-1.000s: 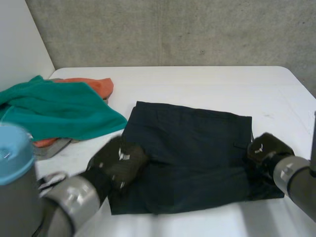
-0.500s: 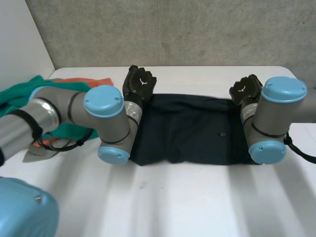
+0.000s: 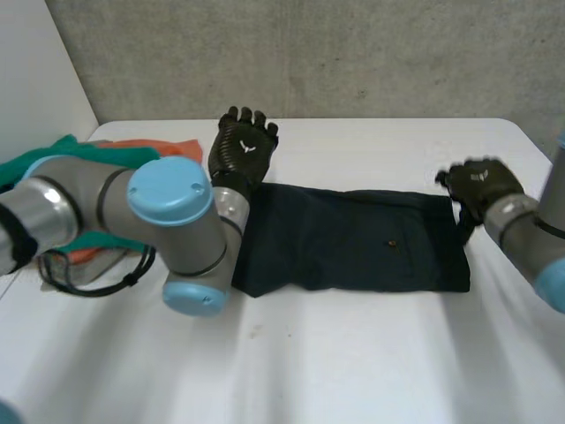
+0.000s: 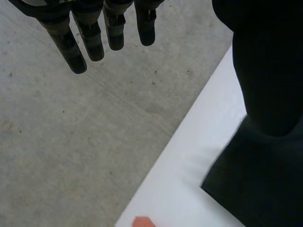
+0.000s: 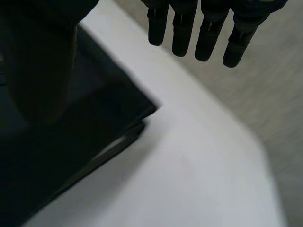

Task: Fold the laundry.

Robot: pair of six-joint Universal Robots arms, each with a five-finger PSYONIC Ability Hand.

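Observation:
A dark navy garment [image 3: 353, 243] lies folded into a long strip across the middle of the white table [image 3: 353, 353]. My left hand [image 3: 243, 150] hovers over the strip's far left corner, fingers straight and spread, holding nothing. In the left wrist view its fingers [image 4: 90, 40] point past the table's far edge, and the dark garment [image 4: 265, 189] lies beside the palm. My right hand [image 3: 481, 183] is at the far right corner, open too. Its fingers [image 5: 203, 30] point out past the table's edge, apart from the garment's corner [image 5: 75, 142].
A teal cloth [image 3: 40, 159] and an orange cloth [image 3: 168, 146] are heaped at the table's left side, behind my left arm [image 3: 168, 190]. A concrete wall [image 3: 353, 53] stands close behind the far edge. A white table corner [image 5: 199, 179] lies beyond the garment.
Both hands carried the garment's near edge over to its far edge, folding it in half. Since then both have opened and let go, and the right hand has drawn off to the right.

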